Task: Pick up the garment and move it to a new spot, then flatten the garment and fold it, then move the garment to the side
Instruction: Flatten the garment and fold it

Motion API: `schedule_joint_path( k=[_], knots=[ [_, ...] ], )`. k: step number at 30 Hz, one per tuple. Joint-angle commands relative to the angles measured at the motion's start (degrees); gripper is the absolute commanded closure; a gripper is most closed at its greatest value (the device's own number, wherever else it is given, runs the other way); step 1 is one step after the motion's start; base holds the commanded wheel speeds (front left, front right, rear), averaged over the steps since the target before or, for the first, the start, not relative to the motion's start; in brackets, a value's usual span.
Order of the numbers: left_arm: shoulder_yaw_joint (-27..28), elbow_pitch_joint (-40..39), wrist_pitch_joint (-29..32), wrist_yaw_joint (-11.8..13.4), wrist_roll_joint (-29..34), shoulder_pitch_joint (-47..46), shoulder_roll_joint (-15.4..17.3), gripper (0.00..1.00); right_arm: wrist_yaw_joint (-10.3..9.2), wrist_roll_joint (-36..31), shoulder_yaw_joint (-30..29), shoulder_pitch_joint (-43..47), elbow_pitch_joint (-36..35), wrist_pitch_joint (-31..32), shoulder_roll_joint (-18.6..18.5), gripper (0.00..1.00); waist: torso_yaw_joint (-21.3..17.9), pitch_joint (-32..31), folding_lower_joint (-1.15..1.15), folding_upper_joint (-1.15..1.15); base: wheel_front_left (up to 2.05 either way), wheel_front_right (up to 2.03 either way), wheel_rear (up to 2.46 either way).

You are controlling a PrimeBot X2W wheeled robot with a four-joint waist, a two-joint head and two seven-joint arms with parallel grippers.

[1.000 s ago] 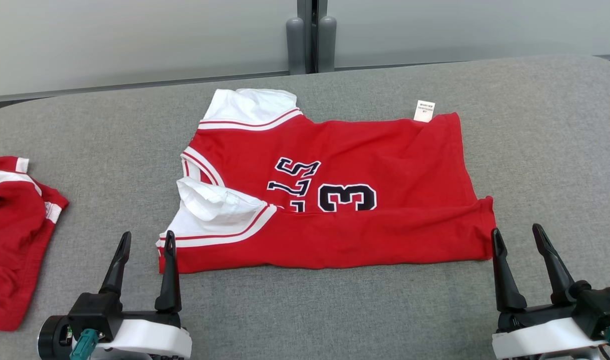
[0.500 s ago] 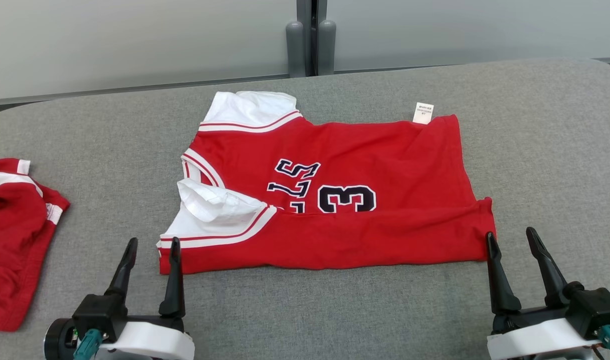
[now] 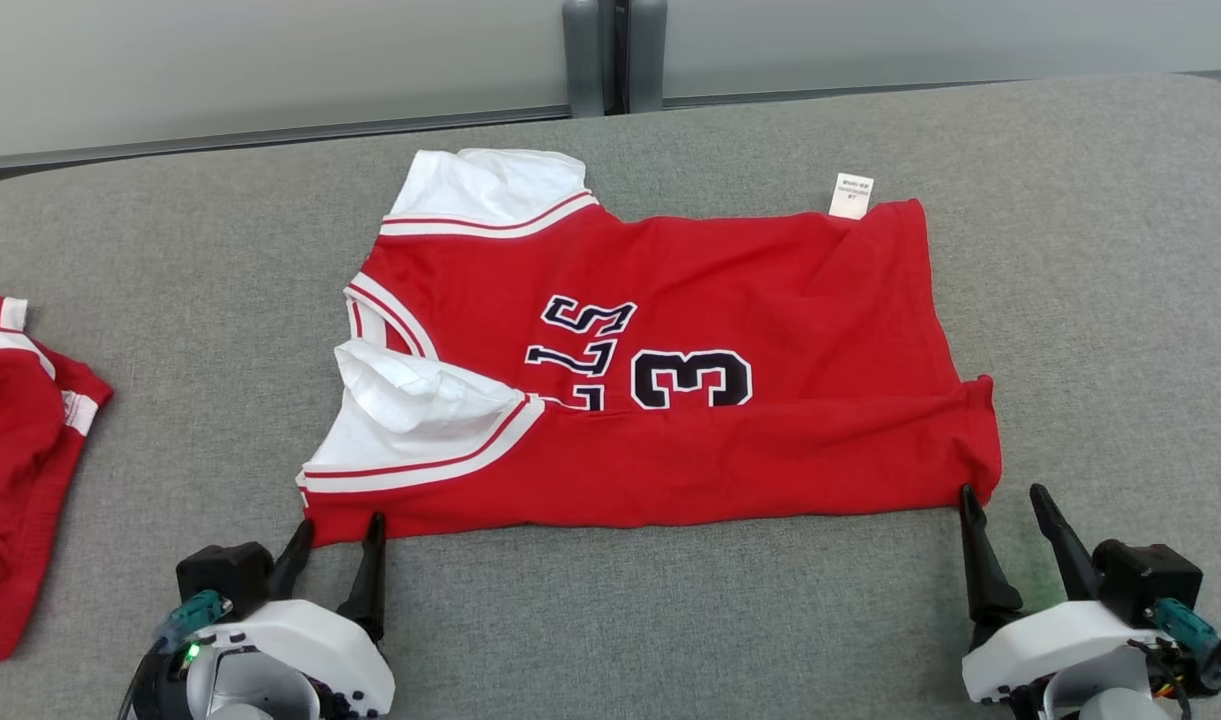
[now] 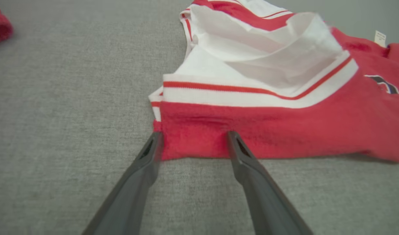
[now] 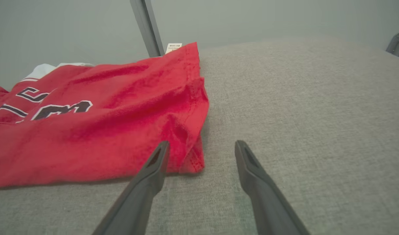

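Observation:
A red jersey (image 3: 670, 380) with white trim and a dark "3" lies on the grey table, its near long edge folded over. My left gripper (image 3: 340, 522) is open at the jersey's near left corner. In the left wrist view its fingers (image 4: 150, 156) straddle that red corner (image 4: 192, 140), tips touching the cloth's edge. My right gripper (image 3: 1001, 490) is open at the near right corner. In the right wrist view the jersey's hem corner (image 5: 189, 156) sits just inside the left finger (image 5: 153, 169), and the other finger rests over bare table.
A second red garment (image 3: 10, 460) lies bunched at the table's left edge. A white care label (image 3: 851, 195) sticks out at the jersey's far right corner. Grey padded table (image 3: 1120, 300) extends to the right. Two grey posts (image 3: 602, 50) stand behind the far edge.
The head camera has tilted, shifting the whole picture. Both grippers have dropped almost straight down, so their tips now meet the jersey's near corners. Both stay open.

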Motion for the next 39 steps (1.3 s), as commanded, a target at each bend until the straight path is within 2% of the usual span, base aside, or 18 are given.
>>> schedule_joint_path(
  k=[1, 2, 3, 4, 6, 7, 8, 9, 10, 16, 22, 33, 39],
  knots=[
    [0.33, 1.02, 0.54, -0.29, -0.94, -1.0, -0.16, 0.0, 0.0, 0.84, 0.38, -1.23, 1.14, -0.44, -0.21, 0.0, -0.01, 0.25, 0.0, 0.0, 0.0, 0.0, 0.0],
    [0.37, 2.02, 0.93, -0.3, -1.13, -1.23, -0.21, 0.0, 0.0, 1.46, 0.87, -1.92, 2.79, -0.42, -0.19, 0.0, 0.0, 0.39, 0.0, 0.0, 0.0, 0.0, 0.0],
    [0.44, 2.78, 1.16, -0.42, -1.67, -1.39, -0.33, 0.05, 0.0, 1.89, 1.36, -2.62, 4.0, -0.47, -0.27, 0.0, 0.0, 0.52, 0.0, 0.0, 0.0, 0.0, 0.0],
    [0.54, 3.5, 1.33, -0.56, -2.18, -1.56, -0.53, 0.4, 0.0, 2.84, 1.88, -3.28, 5.4, -0.44, -0.2, 0.0, 0.04, 0.63, 0.0, 0.0, 0.0, 0.0, 0.0],
    [0.51, 4.57, 1.09, -0.81, -2.45, -2.19, -0.6, 0.76, 0.0, 4.21, 3.06, -4.56, 7.72, -0.34, -0.27, 0.0, 0.14, 0.84, 0.0, 0.0, 0.0, 0.0, 0.0],
    [0.47, 5.06, 1.31, -0.93, -2.79, -2.35, -0.7, 1.0, 0.0, 4.89, 3.72, -5.09, 9.02, -0.02, -0.4, 0.1, 0.25, 0.93, 0.0, 0.0, 0.0, 0.0, 0.0],
    [0.28, 5.36, 1.2, -1.09, -2.65, -2.51, -0.72, 1.0, 0.0, 5.46, 4.34, -5.47, 9.93, 0.15, -0.56, 0.68, 0.36, 0.99, 0.0, 0.0, 0.0, 0.0, 0.0],
    [0.08, 5.54, 0.82, -1.38, -2.62, -2.74, -0.76, 1.0, 0.0, 6.09, 4.74, -5.93, 10.62, 0.01, -0.73, 0.68, 0.47, 1.02, 0.0, 0.0, 0.0, 0.0, 0.0],
    [-0.12, 5.62, 0.46, -1.57, -2.55, -2.92, -0.77, 1.0, 0.0, 6.96, 5.26, -6.22, 11.25, -0.08, -0.79, 1.0, 0.59, 1.04, 0.0, 0.0, 0.0, 0.0, 0.0],
    [0.23, 4.09, -3.45, -1.74, -2.15, -2.6, -0.37, 1.0, -0.06, 10.13, 7.44, -7.2, 12.43, -0.58, -2.37, 1.0, 1.04, 0.86, 0.0, 0.0, 0.0, 0.0, 0.0],
    [0.58, -0.47, -5.16, -1.6, -2.73, -0.54, 0.17, 1.0, -0.06, 13.19, 8.76, -5.53, 10.38, -0.84, -4.35, 1.0, 2.05, 0.47, 0.0, 0.0, 0.0, 0.0, 0.0],
    [0.4, -14.21, -1.25, 1.32, -3.09, 8.43, 1.37, 1.0, -0.07, 16.28, 7.85, 2.07, 5.35, 0.32, -8.77, 1.0, 4.22, -1.21, 0.0, 0.0, 0.0, 0.0, 0.0],
    [0.01, -19.37, 1.08, 2.86, -4.43, 14.49, 0.7, 1.0, -0.13, 17.41, 6.13, 7.77, 2.5, 2.42, -10.37, 1.0, 5.41, -2.67, 0.0, 0.0, 0.0, 0.0, 0.0]
  ],
)
